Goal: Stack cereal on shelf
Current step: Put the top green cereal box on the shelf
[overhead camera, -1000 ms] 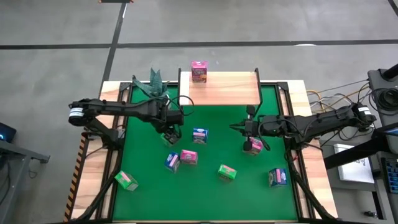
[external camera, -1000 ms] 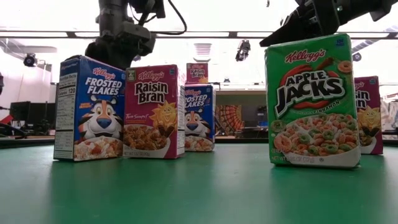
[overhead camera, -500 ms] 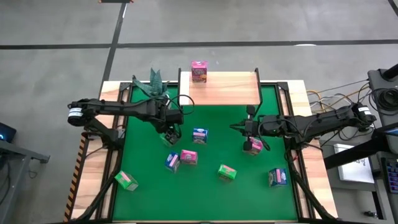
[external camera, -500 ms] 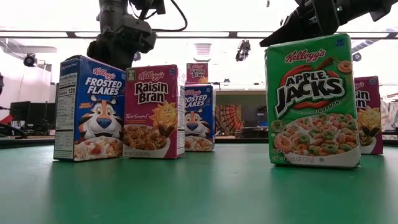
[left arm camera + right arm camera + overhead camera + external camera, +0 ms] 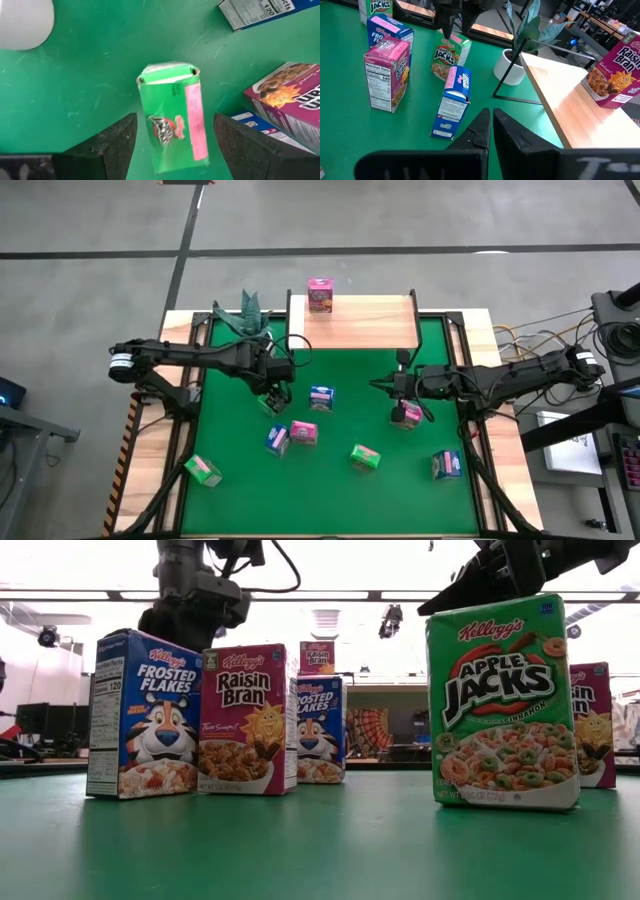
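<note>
two dark, near-black arms, each a run of slim tubular links joined by chunkier rounded joints. the left arm (image 5: 190, 356) ends toward its base in a pale grey ring around the black housing. the right arm (image 5: 500, 378) carries the same light band near its outer joint. black cables loop loosely off both wrists. the left gripper (image 5: 175, 145) has two broad matte-black fingers (image 5: 107, 145) with flat faces and angled edges. the right gripper (image 5: 491, 131) has two narrow, tapering dark fingers with a thin seam between them, and faint white lettering marks the black block behind them.
</note>
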`<state>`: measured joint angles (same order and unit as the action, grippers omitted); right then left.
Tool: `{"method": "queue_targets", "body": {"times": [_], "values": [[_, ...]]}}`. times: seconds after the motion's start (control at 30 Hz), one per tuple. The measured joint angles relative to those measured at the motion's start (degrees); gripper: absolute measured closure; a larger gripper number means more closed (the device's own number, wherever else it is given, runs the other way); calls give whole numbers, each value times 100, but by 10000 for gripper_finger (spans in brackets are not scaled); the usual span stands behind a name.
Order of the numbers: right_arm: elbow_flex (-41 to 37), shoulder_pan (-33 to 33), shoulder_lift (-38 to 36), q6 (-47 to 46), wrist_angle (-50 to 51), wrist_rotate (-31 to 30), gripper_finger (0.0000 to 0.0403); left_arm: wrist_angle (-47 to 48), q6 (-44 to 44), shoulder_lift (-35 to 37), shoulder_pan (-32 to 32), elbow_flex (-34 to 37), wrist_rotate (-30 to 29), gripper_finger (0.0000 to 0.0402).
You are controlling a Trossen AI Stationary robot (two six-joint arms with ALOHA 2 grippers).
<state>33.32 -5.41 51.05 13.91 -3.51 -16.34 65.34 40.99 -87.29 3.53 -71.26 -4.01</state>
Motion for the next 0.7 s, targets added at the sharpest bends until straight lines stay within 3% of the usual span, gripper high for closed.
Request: {"method": "queue_targets", "body": {"times": [0.3,0.7], "values": [[0,1,0,2,2,-13,394,-333,1,-4,-67,278,-203,158],[0,1,0,-48,2,-17,394,-349,23,-4,-204,278,-212,216]]}}
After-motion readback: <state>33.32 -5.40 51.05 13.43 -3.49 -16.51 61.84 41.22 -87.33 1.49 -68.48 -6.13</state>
